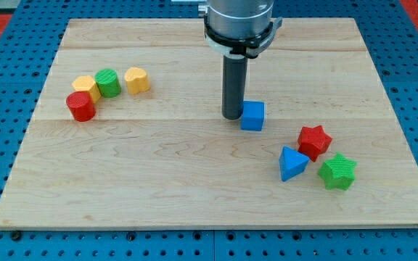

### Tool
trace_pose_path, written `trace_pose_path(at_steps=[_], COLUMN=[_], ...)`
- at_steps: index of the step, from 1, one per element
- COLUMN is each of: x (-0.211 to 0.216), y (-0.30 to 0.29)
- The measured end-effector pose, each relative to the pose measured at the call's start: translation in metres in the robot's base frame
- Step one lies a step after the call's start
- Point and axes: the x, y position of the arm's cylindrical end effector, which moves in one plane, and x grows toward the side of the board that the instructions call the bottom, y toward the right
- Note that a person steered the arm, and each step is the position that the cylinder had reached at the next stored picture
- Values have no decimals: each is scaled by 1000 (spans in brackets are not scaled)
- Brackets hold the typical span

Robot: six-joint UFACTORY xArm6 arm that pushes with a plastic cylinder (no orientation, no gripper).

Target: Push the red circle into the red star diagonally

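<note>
My tip (pixel 233 116) sits near board centre, touching the blue cube (pixel 252 115) on its left side. No claw here, just the rod, holding nothing. Red circle (pixel 81 106) far off at the view's left, touching a yellow block (pixel 85 87), with green circle (pixel 108 83) and another yellow block (pixel 136 80) alongside. Red star (pixel 314 141) at right, beside blue triangle (pixel 292 163) and green star (pixel 337 172).

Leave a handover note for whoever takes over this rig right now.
My tip rests mid-board, against the left side of the blue cube.
The red circle sits at the view's left, touching the yellow block; green circle and another yellow block are nearby.
The red star is at the view's right, by the blue triangle and green star.
Done: nothing visible. Left: the whole diagonal push.
</note>
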Motion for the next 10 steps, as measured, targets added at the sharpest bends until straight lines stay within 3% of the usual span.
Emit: trace_pose_path(at_steps=[2, 3, 4, 5, 6, 7, 10], x=[30, 7, 38, 51, 15, -13, 31], y=[59, 33, -88, -250, -313, -277, 28])
